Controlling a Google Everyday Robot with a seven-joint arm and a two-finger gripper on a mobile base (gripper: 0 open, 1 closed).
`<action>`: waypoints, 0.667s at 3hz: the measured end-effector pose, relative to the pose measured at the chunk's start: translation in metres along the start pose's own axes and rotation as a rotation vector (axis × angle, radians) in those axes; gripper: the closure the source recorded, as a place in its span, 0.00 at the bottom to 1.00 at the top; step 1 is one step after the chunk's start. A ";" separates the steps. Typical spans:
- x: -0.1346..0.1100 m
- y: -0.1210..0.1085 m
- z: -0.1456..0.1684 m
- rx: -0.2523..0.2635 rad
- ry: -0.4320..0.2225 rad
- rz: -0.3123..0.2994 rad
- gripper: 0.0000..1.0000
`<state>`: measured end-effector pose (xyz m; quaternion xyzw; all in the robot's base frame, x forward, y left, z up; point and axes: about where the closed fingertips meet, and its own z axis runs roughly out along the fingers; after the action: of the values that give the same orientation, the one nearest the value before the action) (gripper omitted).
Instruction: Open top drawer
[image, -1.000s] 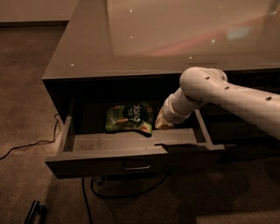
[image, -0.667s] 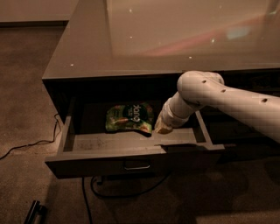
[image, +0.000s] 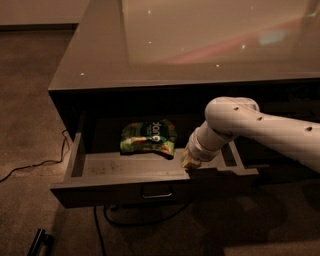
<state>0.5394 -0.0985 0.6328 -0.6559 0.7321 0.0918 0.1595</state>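
The top drawer (image: 100, 192) is a wide dark grey-brown drawer with a small metal pull (image: 157, 193) at the centre of its front. It stands pulled out from under the counter and its lighter grey inside shows. A green snack bag (image: 148, 137) lies inside near the back. My gripper (image: 189, 162) reaches down from the white arm (image: 260, 131) on the right. It sits at the drawer's front edge, right of centre, just inside the front panel.
A glossy grey countertop (image: 200, 45) overhangs the drawer. Black cables (image: 30, 165) run across the carpet at left and under the drawer. A dark object (image: 40, 242) lies on the floor at bottom left. The arm crosses the drawer's right side.
The drawer is out slightly further; the gripper has moved down to the front edge of the open drawer.
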 end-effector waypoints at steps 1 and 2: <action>0.000 0.000 0.000 0.000 0.000 0.000 1.00; 0.010 0.019 -0.002 -0.008 0.027 0.014 1.00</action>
<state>0.5194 -0.1060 0.6301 -0.6525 0.7384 0.0870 0.1466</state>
